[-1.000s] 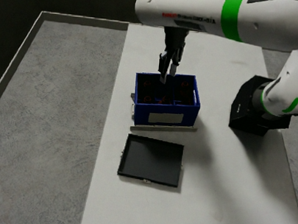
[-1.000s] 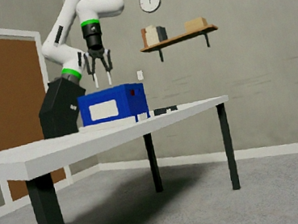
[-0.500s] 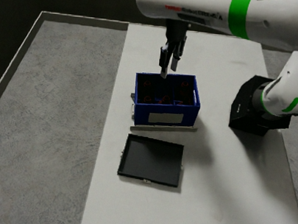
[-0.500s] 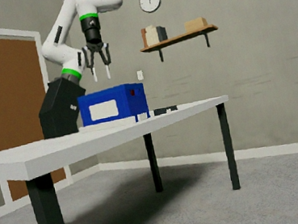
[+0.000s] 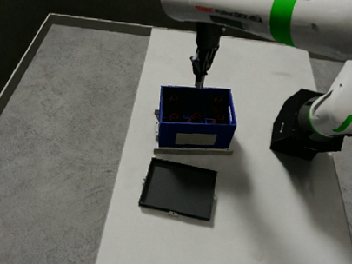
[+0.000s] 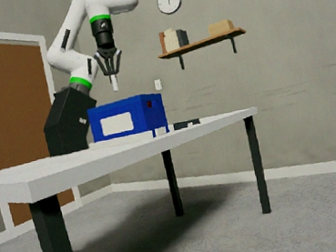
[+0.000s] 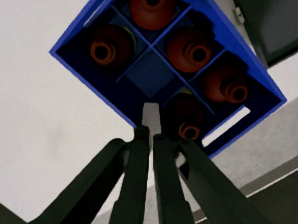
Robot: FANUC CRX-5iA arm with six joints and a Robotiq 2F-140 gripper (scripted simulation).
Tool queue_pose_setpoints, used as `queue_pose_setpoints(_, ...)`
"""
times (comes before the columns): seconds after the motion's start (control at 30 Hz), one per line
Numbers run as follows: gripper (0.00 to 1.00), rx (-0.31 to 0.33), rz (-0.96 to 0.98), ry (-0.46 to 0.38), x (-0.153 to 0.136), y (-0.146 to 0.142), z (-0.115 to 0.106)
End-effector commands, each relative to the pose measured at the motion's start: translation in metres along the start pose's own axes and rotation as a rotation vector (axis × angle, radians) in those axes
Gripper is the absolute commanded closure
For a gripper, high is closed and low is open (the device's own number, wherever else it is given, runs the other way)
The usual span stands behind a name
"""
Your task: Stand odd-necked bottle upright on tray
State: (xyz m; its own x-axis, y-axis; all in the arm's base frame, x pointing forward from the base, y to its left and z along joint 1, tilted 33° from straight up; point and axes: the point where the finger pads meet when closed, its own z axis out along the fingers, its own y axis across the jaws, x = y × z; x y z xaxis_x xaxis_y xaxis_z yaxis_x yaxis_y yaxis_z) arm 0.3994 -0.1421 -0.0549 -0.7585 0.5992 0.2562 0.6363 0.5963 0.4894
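Note:
The blue crate (image 5: 167, 136) (image 6: 154, 114) (image 7: 150, 77) stands on the table. Reddish-brown bottles stand in it, one in each compartment but the back middle one; in the wrist view they include a left bottle (image 7: 117, 47), a middle bottle (image 7: 180, 47), a right bottle (image 7: 217, 82) and a lower bottle (image 7: 186, 112). I cannot tell which neck differs. The black tray (image 5: 179, 189) (image 6: 186, 124) (image 7: 275, 30) lies in front of the crate, with nothing on it. My gripper (image 5: 199, 83) (image 6: 114, 84) (image 7: 150, 114) is shut and empty, above the crate's back side.
A pale strip (image 5: 193, 152) lies along the crate's front, and a small pale block (image 5: 157, 131) sits at its left side. Small pale pieces are at the tray's edges. The crate's walls rise around the bottles. The arm's black base (image 5: 294, 125) (image 6: 66, 122) stands right of the crate in the top view.

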Motion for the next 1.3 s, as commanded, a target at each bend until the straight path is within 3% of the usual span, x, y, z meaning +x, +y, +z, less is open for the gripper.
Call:
queue_pose_setpoints(0.0,0.9,0.0,0.0,-0.001,-0.001,0.0,-0.001)
queue_pose_setpoints(0.8,0.9,0.0,0.0,-0.001,0.0,0.001,-0.001)
queue_pose_setpoints(1.03,0.9,0.001,0.0,-0.002,0.052,0.058,-0.001)
queue_pose_setpoints(1.2,0.9,0.0,0.0,-0.002,0.057,0.062,-0.001)
queue_pose_setpoints(1.23,0.56,0.0,0.0,-0.002,0.057,0.062,-0.001)
queue_pose_setpoints(1.27,0.56,0.0,0.0,-0.002,0.057,0.062,-0.001)
